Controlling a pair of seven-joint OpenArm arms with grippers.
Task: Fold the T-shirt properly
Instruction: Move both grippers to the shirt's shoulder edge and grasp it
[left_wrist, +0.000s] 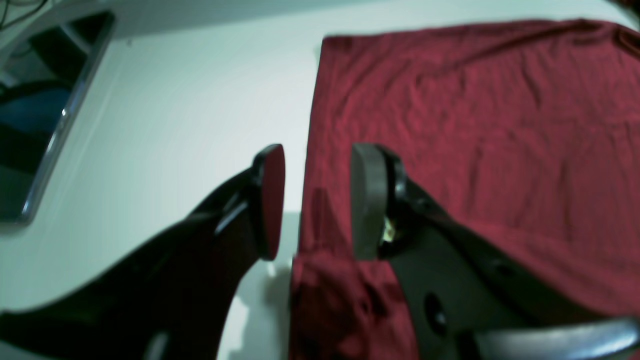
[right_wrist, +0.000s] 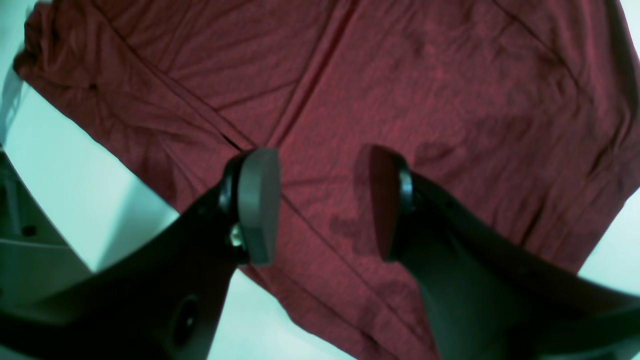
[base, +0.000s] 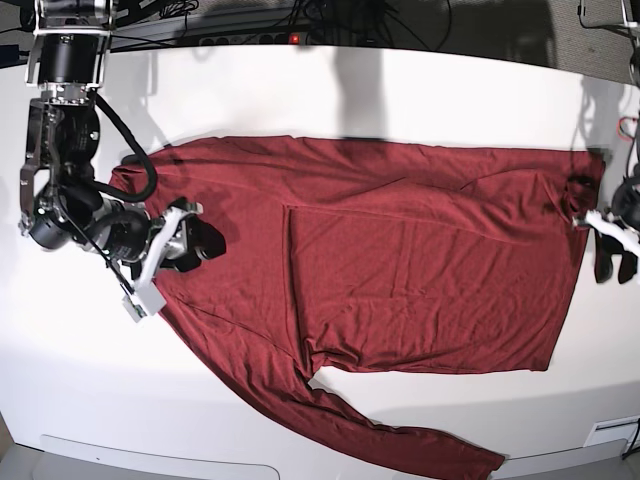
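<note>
T-shirt (base: 400, 260) lies spread flat across the white table (base: 400, 90), one long sleeve trailing toward the near edge. Left gripper (left_wrist: 318, 200) hangs at the hem edge, jaws partly open, nothing held; a small bunched lump of cloth sits just under it. Right gripper (right_wrist: 320, 205) hovers over the shoulder end, jaws half open, empty.

Judgement: a fold is being set up. Pinch one layer right at the edge, lift low, drag slow.

Fabric is thin, soft jersey, finely wrinkled, dark red, so it will likely cling and bunch.
</note>
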